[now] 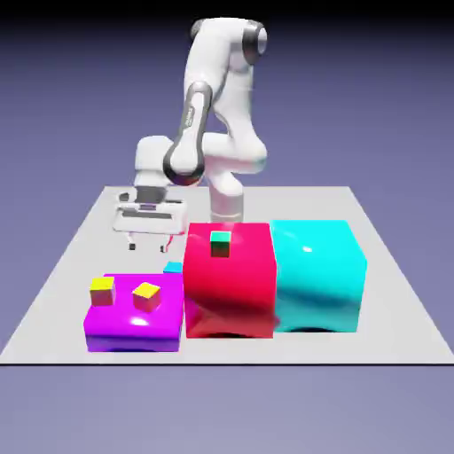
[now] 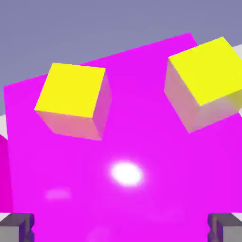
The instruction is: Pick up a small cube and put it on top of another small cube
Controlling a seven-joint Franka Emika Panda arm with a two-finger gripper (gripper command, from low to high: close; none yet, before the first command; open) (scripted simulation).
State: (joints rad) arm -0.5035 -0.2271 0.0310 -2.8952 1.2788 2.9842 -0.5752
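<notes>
Grey fingertips point(image 2: 19, 224) of hand point(image 2: 121, 227) spread wide, holding nothing, over magenta block point(image 2: 142, 151).

No text, label, brand, number or sign can be read in either view. The faces of the big magenta block point(image 1: 133, 324), the red block point(image 1: 229, 284) and the cyan block point(image 1: 317, 279) are plain colour with only glossy highlights. The 2 yellow-topped small cubes point(image 2: 74, 99) carry no markings, nor does the green-topped small cube point(image 1: 220, 244) or the tiny blue cube point(image 1: 173, 267). The grey tabletop point(image 1: 390, 293) is unmarked, and the white arm point(image 1: 213, 115) shows no legible lettering at this size.
</notes>
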